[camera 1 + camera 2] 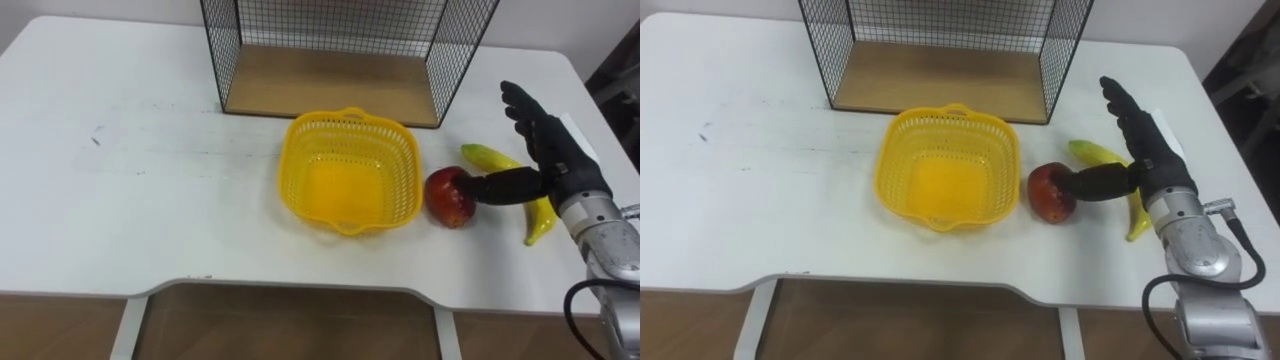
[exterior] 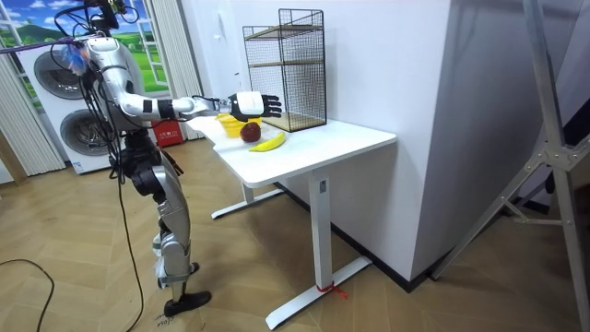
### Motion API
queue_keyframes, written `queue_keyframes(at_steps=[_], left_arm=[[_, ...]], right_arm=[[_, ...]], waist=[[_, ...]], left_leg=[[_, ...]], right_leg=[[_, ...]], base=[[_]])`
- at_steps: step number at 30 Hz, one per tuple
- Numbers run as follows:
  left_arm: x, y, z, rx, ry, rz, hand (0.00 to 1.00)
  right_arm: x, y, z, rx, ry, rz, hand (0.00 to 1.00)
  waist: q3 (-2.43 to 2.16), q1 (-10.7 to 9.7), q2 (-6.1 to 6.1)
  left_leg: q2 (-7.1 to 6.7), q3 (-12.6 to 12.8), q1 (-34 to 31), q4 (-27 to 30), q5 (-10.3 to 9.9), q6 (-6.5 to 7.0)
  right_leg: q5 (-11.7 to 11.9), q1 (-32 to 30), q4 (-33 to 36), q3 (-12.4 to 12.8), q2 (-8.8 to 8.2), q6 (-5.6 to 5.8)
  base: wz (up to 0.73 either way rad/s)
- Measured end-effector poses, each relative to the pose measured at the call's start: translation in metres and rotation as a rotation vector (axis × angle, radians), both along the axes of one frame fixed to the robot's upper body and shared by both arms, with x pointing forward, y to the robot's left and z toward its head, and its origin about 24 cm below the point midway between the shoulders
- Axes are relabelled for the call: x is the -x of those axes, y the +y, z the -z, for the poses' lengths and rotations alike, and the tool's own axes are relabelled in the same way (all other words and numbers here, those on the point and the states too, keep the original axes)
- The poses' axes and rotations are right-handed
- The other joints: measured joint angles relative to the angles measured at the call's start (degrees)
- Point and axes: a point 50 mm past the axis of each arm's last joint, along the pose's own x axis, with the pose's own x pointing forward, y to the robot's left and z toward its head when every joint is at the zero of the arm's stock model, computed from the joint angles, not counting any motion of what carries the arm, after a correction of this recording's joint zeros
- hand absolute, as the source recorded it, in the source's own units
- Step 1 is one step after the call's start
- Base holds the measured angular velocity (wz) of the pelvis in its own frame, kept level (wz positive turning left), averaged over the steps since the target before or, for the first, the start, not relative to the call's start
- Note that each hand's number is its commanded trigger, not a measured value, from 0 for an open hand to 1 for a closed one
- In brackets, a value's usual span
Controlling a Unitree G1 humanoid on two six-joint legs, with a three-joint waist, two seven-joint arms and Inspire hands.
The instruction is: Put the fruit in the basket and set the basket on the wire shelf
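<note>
White table [image 1: 120, 220], wire shelf [image 1: 330, 88], yellow basket [image 1: 287, 168], apple [image 1: 447, 202], banana [image 1: 489, 157]

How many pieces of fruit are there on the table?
2. The apple lies right of the yellow basket, under the thumb of the right hand; the banana lies beyond it, partly behind that hand.

On the white table [image 1: 130, 190] an empty yellow basket [image 1: 350, 172] sits with the wire shelf [image 1: 340, 60] at its twelve o'clock. A red apple [image 1: 449, 198] lies just beside it at three o'clock. The right hand [image 1: 556, 152], fingers straight, holds its thumb over the apple, above a banana [image 1: 488, 157].
</note>
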Motion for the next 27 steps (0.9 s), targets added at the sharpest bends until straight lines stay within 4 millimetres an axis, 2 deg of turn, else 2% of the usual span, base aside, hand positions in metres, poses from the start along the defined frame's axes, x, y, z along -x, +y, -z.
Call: queue_keyframes(at_steps=[10,13,20,27], left_arm=[[0.0,0.0,0.0,0.003,-0.006,0.001,0.0],[0.0,-0.002,0.001,0.006,-0.004,0.014,0.0],[-0.002,-0.005,0.001,0.011,-0.007,0.032,0.0],[-0.009,-0.005,0.0,0.01,-0.028,0.04,0.0]], right_arm=[[0.003,0.001,0.004,0.0,0.026,-0.023,0.0],[0.008,0.003,0.012,-0.001,0.058,-0.034,0.0],[0.009,0.003,0.013,0.017,0.067,-0.037,0.0],[0.008,0.005,0.014,0.015,0.068,-0.039,0.0]], waist=[[0.0,0.0,-0.1],[0.05,0.4,-0.19],[0.13,1.0,-0.35],[0.15,1.3,-0.33]], left_leg=[[-0.25,-0.1,0.0,0.0,0.0,0.0],[-0.33,-0.1,-0.1,0.1,0.0,0.0],[-0.37,-0.4,-0.3,0.2,0.0,0.0],[-0.39,-0.5,-0.6,0.1,0.0,0.0]], right_leg=[[0.0,0.1,0.0,-0.1,-0.01,0.01],[0.0,0.1,0.0,-0.2,-0.03,0.01],[0.0,0.1,0.0,-0.5,-0.07,0.01],[0.0,0.1,0.0,-0.8,-0.1,0.0]], base=[[0.0],[0.0],[0.01],[0.01]])
